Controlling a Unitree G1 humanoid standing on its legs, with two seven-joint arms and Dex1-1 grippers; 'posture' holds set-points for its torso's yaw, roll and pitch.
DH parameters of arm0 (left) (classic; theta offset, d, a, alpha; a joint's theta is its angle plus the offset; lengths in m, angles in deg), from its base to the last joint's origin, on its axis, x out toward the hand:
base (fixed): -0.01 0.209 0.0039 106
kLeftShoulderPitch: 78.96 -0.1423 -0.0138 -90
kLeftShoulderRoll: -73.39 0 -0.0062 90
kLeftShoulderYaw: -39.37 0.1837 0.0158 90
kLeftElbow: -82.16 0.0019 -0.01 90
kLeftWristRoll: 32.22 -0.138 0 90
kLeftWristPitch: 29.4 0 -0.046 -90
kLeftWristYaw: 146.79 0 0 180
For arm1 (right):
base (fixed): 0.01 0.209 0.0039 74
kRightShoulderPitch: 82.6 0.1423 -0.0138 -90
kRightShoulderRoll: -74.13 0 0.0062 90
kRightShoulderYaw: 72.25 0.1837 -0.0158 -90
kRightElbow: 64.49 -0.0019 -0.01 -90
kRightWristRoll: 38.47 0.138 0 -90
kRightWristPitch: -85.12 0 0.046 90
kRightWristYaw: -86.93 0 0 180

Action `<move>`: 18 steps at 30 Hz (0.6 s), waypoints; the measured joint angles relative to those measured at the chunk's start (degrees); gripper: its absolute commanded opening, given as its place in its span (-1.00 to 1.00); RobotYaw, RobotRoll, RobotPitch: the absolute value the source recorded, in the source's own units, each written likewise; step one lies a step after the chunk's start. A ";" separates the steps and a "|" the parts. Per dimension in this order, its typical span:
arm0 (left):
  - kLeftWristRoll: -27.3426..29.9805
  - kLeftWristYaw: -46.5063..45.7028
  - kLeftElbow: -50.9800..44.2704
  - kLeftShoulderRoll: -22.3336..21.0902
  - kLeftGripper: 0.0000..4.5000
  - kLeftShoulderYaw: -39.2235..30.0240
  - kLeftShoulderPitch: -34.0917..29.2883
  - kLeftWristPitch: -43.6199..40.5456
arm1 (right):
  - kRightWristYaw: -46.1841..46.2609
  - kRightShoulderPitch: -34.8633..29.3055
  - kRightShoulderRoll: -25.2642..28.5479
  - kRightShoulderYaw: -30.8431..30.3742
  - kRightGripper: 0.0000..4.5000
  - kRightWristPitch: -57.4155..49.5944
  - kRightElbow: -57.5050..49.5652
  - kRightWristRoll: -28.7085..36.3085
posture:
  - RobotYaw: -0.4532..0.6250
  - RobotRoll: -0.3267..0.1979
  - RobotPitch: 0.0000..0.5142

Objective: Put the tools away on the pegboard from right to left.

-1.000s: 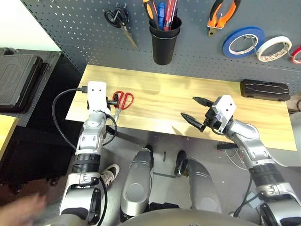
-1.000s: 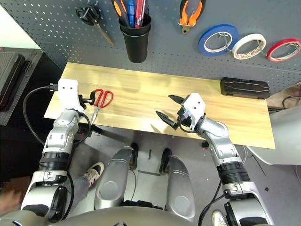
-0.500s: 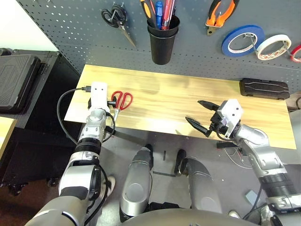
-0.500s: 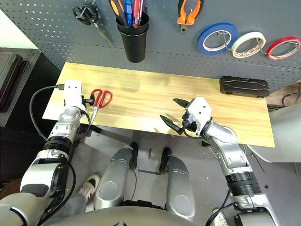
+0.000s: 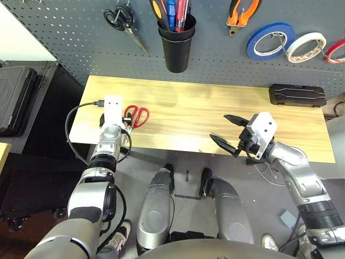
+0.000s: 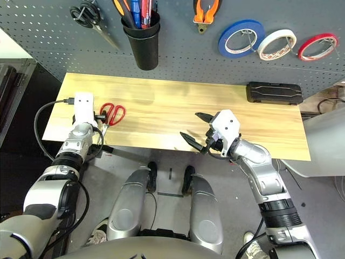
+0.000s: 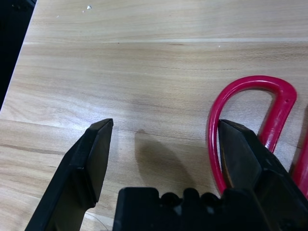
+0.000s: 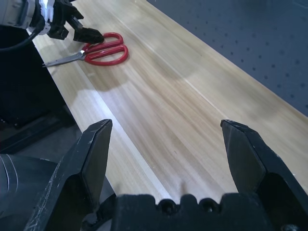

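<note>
Left eye view gives us the big dark grey pegboard (image 5: 75, 38) across the back, and it is nearly stocked: black-handled scissors (image 5: 123, 24) hang at its left, then a black cup (image 5: 176, 46) with an orange-and-black-handled screwdriver (image 5: 158, 9) and some blue and red handles standing in it, then orange-and-black-handled pliers (image 5: 240, 13) on a hook, a blue tape roll (image 5: 269, 41), a cream-white tape roll (image 5: 305, 47) and a red tape roll (image 5: 335, 50) at the far right edge. Below it runs the light wooden table (image 5: 188, 108), with a black case (image 5: 297, 95) lying flat at its back right corner. Over to the right gripper (image 5: 225, 130), well up over the front part of the table, pointing left, jaws spread wide and nothing between them. Now the left gripper (image 7: 163, 144), down at the table's left end: jaws open, not clamped on anything, one finger (image 7: 240, 154) standing inside a handle loop of the red-handled scissors (image 5: 133, 115), the other finger (image 7: 94, 159) out over bare wood. Those scissors lie flat on the table, loops toward the pegboard, blades toward the front edge.
</note>
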State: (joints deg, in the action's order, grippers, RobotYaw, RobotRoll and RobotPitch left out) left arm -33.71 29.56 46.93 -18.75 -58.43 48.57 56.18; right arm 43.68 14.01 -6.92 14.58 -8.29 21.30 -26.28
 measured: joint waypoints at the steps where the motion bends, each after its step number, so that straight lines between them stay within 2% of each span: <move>1: 0.01 0.01 0.09 0.08 0.57 0.00 0.00 -0.28 | 0.00 0.00 0.10 0.01 1.00 -0.10 0.00 0.03 | 0.05 0.25 0.50; 10: 0.29 3.06 -0.94 1.54 -0.99 0.06 -0.19 -2.79 | 0.07 1.24 0.70 0.05 1.00 -0.64 0.00 0.42 | 0.07 0.25 0.50; 18: 1.83 3.51 -5.77 3.01 -0.99 -0.98 -2.24 -4.58 | -0.17 2.04 0.76 0.07 1.00 -0.20 0.42 0.43 | 0.11 0.25 0.46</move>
State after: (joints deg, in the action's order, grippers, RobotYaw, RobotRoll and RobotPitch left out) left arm -31.88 33.07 41.16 -15.74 -59.41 46.33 51.60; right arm 43.52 16.06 -6.17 14.65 -8.49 21.71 -25.85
